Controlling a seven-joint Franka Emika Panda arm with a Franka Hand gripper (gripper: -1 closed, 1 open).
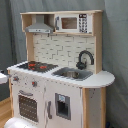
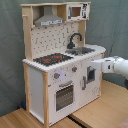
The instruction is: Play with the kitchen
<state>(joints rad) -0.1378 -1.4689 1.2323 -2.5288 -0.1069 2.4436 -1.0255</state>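
Seemingly little has been done: in both exterior views the kitchen [image 2: 62, 65] stands upright on a wooden floor before a grey curtain, every door shut and nothing displaced. Going left to right across the second exterior view, the hood [image 2: 49, 20] hangs at the upper left over the black-red hob [image 2: 52, 59]; below the hob sit two knobs and the windowed oven door [image 2: 64, 95], closed. Further right come the black tap [image 2: 75, 39] and grey sink [image 2: 82, 50], with the small microwave [image 2: 76, 11] on the shelf above and a cupboard door [image 2: 90, 76] with a dark panel under the sink. At the second exterior view's right the white arm reaches in, its gripper [image 2: 94, 63] near the upper edge of that cupboard front, just under the counter lip; whether it touches I cannot tell, nor whether its jaws are apart or together. By my judgement the play is barely begun, with doors, knobs and tap all left to try.
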